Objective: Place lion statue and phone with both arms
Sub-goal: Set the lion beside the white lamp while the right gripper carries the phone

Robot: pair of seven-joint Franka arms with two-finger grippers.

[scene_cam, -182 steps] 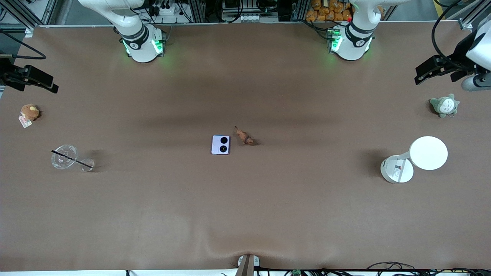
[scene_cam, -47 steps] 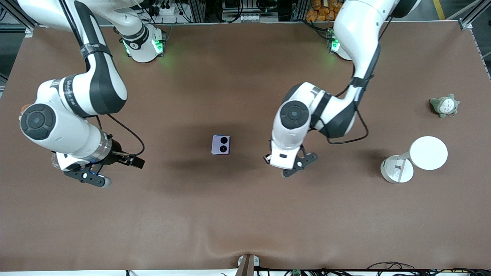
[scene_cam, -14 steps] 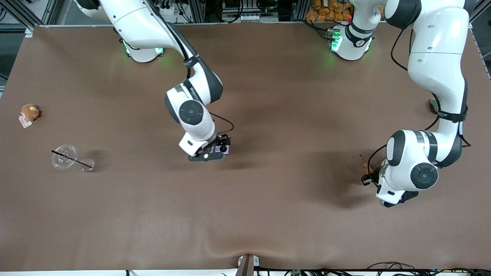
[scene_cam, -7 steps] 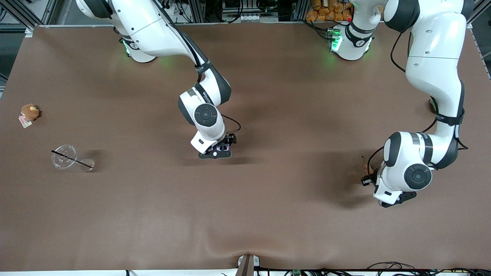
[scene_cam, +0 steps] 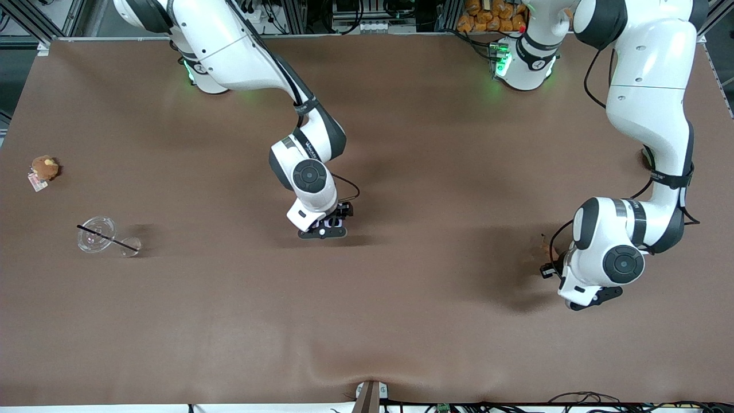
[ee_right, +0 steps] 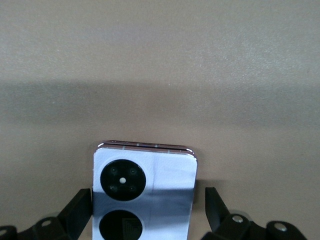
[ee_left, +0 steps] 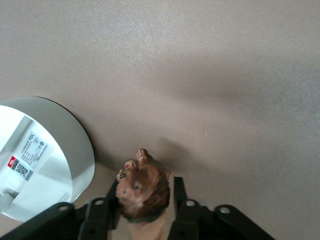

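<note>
We see the right gripper (ee_right: 145, 215) jaws wide, straddling the flat lavender phone (ee_right: 144, 192), a gap each side. The left gripper (ee_left: 142, 217) flanks the lion (ee_left: 143, 190); grip unclear.

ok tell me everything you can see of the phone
The phone is a small, nearly square, pale lavender slab with a glossy face and a thin metallic edge. Two round black camera circles sit in a row along one side. It lies flat on the brown table, near its middle. The right hand is down around it, open, one finger on each side with a slim gap showing, so nothing grips it yet. In the front view the hand hides most of it.
</note>
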